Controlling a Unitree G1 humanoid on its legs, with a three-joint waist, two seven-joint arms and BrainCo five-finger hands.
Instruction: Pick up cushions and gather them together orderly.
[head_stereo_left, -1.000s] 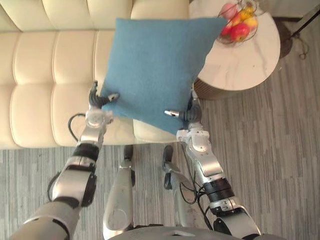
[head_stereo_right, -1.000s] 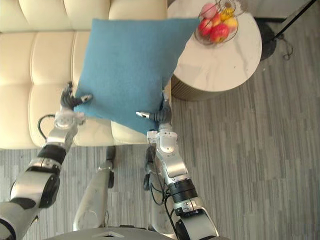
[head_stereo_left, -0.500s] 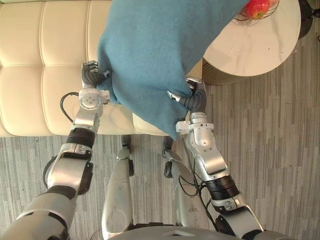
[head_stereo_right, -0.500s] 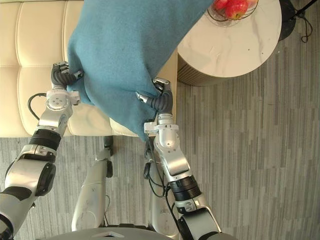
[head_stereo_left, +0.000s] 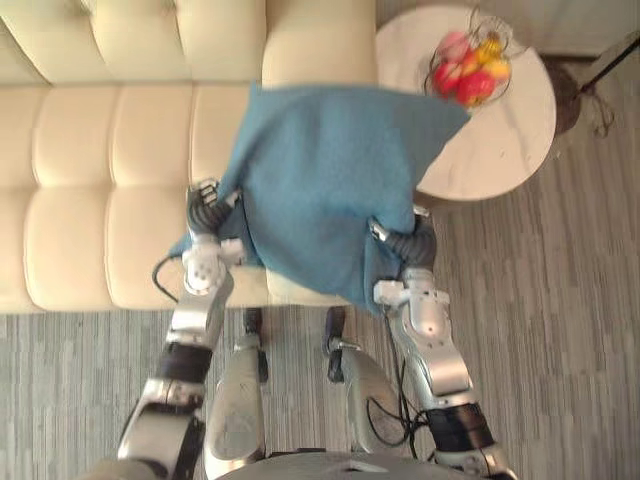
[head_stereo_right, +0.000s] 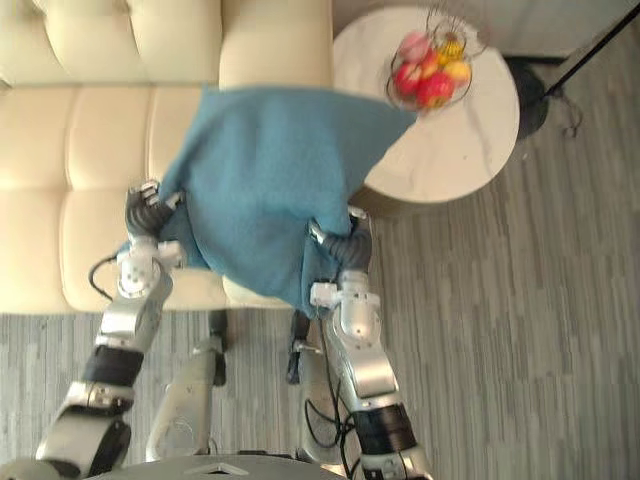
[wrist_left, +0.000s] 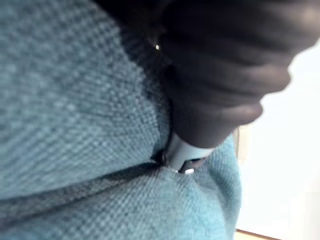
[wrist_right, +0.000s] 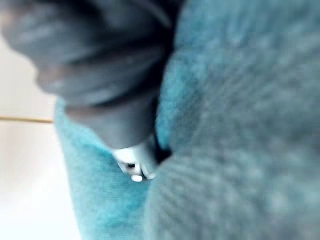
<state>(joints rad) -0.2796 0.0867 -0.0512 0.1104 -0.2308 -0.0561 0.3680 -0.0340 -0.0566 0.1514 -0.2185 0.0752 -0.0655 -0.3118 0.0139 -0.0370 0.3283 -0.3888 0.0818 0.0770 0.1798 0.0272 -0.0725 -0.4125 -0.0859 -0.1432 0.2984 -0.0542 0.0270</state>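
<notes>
Right, I am seeing the left hand (head_stereo_left: 203, 215) and right hand (head_stereo_left: 415, 245) sinking into the blue cushion (head_stereo_left: 330, 180), which is hanging over the sofa (head_stereo_left: 90, 180) seat. Both grips are closed, pinching its fabric. Right of the sofa, a wire basket (head_stereo_left: 497, 28) is holding fruit (head_stereo_left: 474, 85).

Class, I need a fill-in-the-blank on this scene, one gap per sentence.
The left hand and right hand grip one ___ cushion.
It is held over a ___-coloured sofa.
The fruit basket stands on a ___ white table.
Missing: blue; cream; round.
</notes>
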